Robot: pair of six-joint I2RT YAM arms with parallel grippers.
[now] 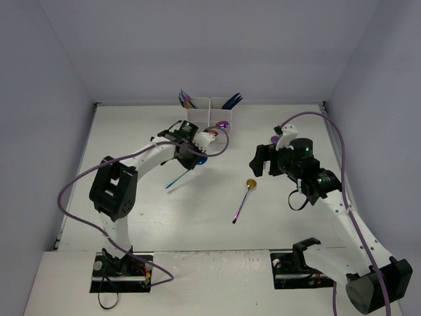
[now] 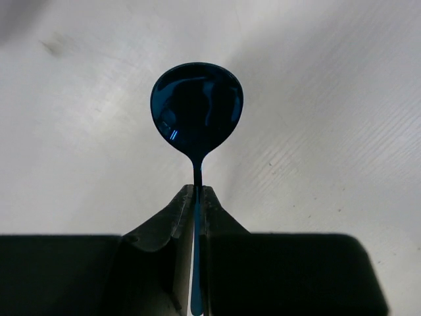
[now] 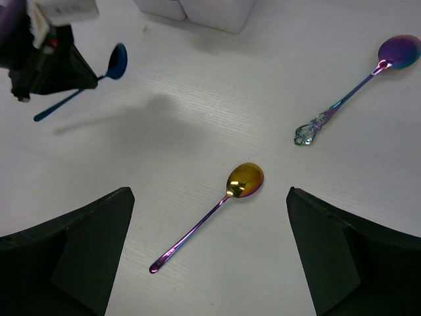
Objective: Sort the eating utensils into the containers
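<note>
My left gripper (image 2: 197, 189) is shut on the handle of a blue spoon (image 2: 197, 108), with the bowl sticking out ahead above the table. In the top view it (image 1: 197, 153) holds the spoon (image 1: 184, 172) just in front of the white containers (image 1: 201, 116), which hold several blue and rainbow utensils. My right gripper (image 1: 263, 160) is open and empty, its fingers (image 3: 85, 243) wide apart above a gold-bowled spoon with a purple handle (image 3: 217, 210), lying flat mid-table (image 1: 243, 199). An iridescent spoon with an ornate handle (image 3: 348, 92) lies to the right.
White walls close in the table at the back and both sides. A purple bowl (image 1: 223, 123) shows at the containers' front right corner. Purple cables (image 1: 332, 128) loop off both arms. The left gripper and blue spoon also show in the right wrist view (image 3: 46, 62).
</note>
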